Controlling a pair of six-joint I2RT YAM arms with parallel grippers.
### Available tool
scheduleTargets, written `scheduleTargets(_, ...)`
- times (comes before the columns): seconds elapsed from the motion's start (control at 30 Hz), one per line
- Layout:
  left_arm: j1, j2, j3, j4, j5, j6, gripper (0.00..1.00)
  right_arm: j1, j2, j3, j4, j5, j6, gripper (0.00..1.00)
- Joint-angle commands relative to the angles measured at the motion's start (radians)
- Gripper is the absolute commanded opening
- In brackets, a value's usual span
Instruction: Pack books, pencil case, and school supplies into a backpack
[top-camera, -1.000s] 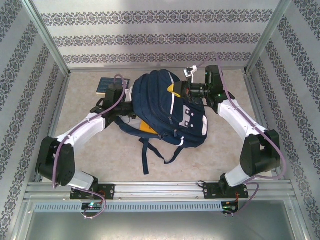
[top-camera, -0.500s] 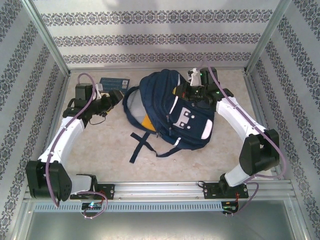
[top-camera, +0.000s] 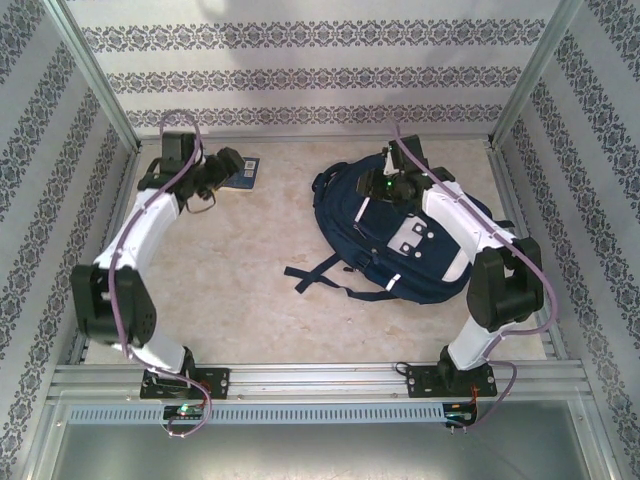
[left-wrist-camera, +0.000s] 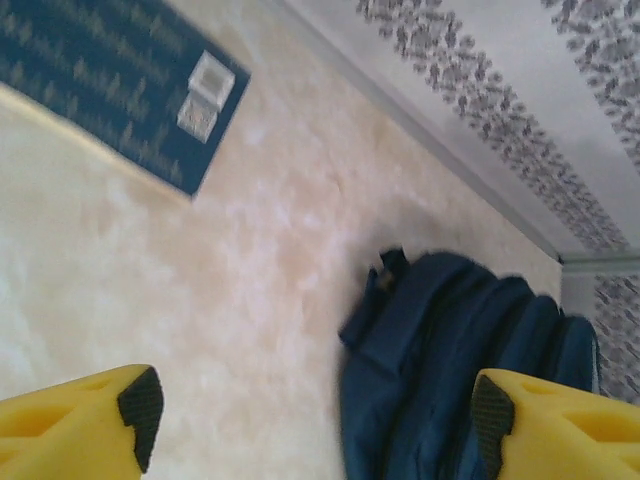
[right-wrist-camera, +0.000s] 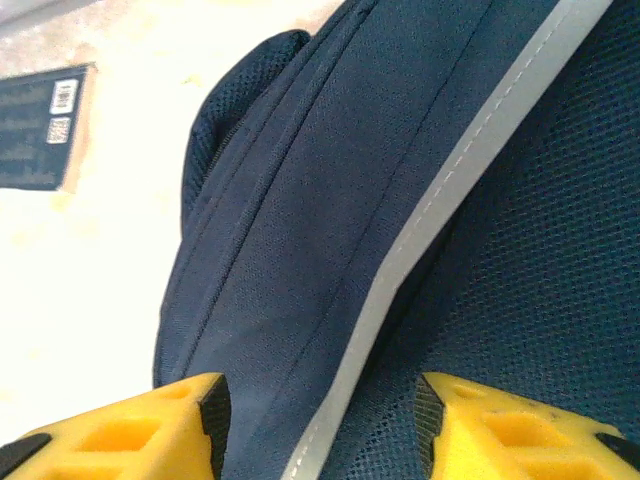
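The backpack (top-camera: 400, 240) lies on the right half of the counter (top-camera: 250, 260). It is navy blue, and its dark straps (top-camera: 315, 275) trail toward the near left. On its upper face there is a pale grey patch (top-camera: 410, 235) with small dark marks, but I cannot read any brand on it.

The right jaws are over the far end of the backpack and they are spread. In the right wrist view the two yellow fingers (right-wrist-camera: 130, 430) stand apart, with navy fabric and a white reflective stripe (right-wrist-camera: 450, 190) running between them. I cannot tell if the fingers touch the fabric.

A dark blue book (top-camera: 243, 175) lies flat at the far left of the counter, near the back wall. It is apart from the backpack, with bare counter between them. The cover carries rows of pale print, too blurred to read. Near one corner there are two small white labels (left-wrist-camera: 205, 95). In the right wrist view one of them looks like a barcode (right-wrist-camera: 62, 96), and its figures are too small to read.

The left jaws are just beside this book in the top view. They are spread wide with nothing between them. Their yellow fingers (left-wrist-camera: 100, 420) have dark tips.
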Motion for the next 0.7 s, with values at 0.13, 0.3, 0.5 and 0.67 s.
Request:
scheduleTargets(0.13, 0.016, 0.403, 0.411, -0.209, -0.175, 0.17, 0.71, 0.089, -0.159, -0.038, -0.007, 0.241, -0.062, 0.56)
scheduleTargets(0.3, 0.021, 0.65, 0.697, -0.277, -0.182, 0.187, 0.75, 0.136, -0.17, -0.098, 0.038, 0.146, -0.042, 0.55)
scheduleTargets(0.5, 0.036, 0.913, 1.028, -0.426, -0.123, 0.132, 0.79, 0.149, -0.148, -0.122, 0.062, 0.073, -0.011, 0.55)
scheduleTargets(0.67, 0.046, 0.953, 1.009, -0.424, -0.097, 0.071, 0.79, 0.161, -0.136, -0.13, 0.069, 0.053, -0.003, 0.55)
